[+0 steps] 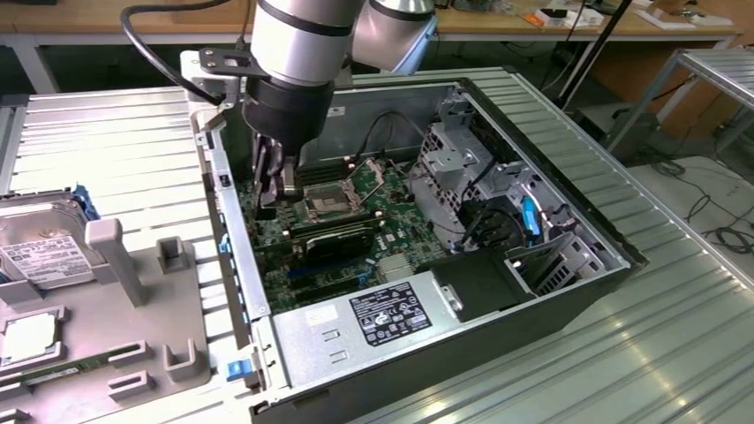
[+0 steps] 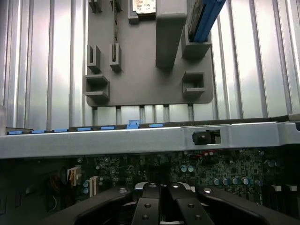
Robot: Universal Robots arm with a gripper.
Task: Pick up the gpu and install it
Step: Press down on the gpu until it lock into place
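Note:
The gpu is a dark, flat card standing on edge across the motherboard inside the open computer case. It sits just below the processor socket. My gripper reaches down into the case at the card's end towards the exterior view's left, close to the case wall. Whether it touches the card I cannot tell. In the wrist view the two black fingers lie side by side, shut, with nothing visible between them, over the green board.
A grey parts tray lies at the exterior view's left, holding a silver hard drive; its empty slots appear in the wrist view. The case's metal rail, drive cage and power supply hem in the motherboard.

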